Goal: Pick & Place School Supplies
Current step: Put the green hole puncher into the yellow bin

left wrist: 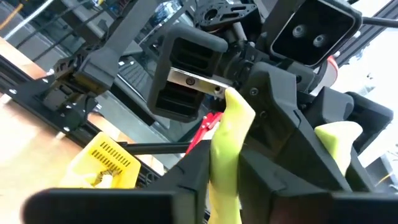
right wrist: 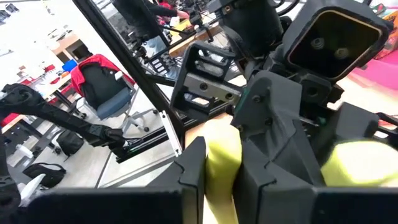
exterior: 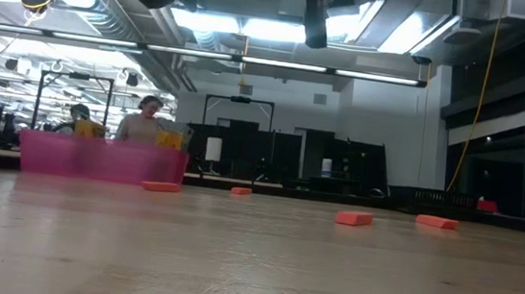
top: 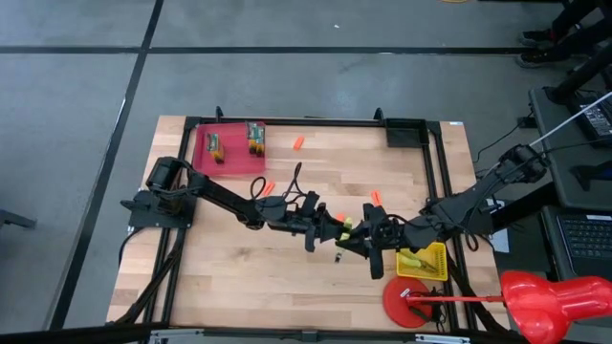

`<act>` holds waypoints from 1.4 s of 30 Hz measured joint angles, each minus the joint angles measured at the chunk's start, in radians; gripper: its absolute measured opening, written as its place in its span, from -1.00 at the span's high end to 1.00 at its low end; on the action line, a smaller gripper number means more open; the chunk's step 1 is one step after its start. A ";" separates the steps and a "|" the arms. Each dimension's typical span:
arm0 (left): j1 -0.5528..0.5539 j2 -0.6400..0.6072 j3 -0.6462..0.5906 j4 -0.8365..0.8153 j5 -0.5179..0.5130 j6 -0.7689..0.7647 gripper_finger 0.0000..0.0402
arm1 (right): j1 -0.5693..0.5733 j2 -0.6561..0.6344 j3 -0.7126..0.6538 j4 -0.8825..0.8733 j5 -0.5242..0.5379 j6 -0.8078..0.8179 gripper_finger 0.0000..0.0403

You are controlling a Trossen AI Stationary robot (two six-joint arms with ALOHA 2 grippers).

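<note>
A pair of pliers with yellow-green handles [top: 341,225] hangs above the middle of the table between my two grippers, which face each other. My left gripper [top: 328,226] comes from the table's left and my right gripper [top: 360,235] from its right; each is shut on the pliers. Orange stubby pieces [top: 297,142] [top: 269,185] [top: 376,197] lie loose on the wood. Two crayon boxes [top: 255,137] [top: 215,146] lie in the pink tray [top: 229,162] at the far left. The low view shows neither gripper. My left gripper has one yellow-green handle [left wrist: 227,155] between its two fingers [left wrist: 186,180]; the other handle [left wrist: 339,140] stands outside the hold. The fingers come about level from the table's left. The pliers are clear of the table. My right gripper has a yellow-green handle [right wrist: 221,168] between its two fingers [right wrist: 273,162], and a second handle [right wrist: 360,165] shows outside them. It comes about level from the table's right, against the left gripper. The pliers are clear of the table.
A yellow mesh basket [top: 435,250] with another yellow-green item [top: 413,258] in it stands near the right edge, beside my right arm. A red disc [top: 409,304] lies in front of it. The small dark piece [top: 338,256] by the grippers is the head of the held pliers, above the wood.
</note>
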 joint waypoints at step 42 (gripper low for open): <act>-0.061 -0.634 0.000 -1.446 -0.363 0.300 0.10 | 0.202 -0.064 0.001 -1.109 -0.147 0.562 0.77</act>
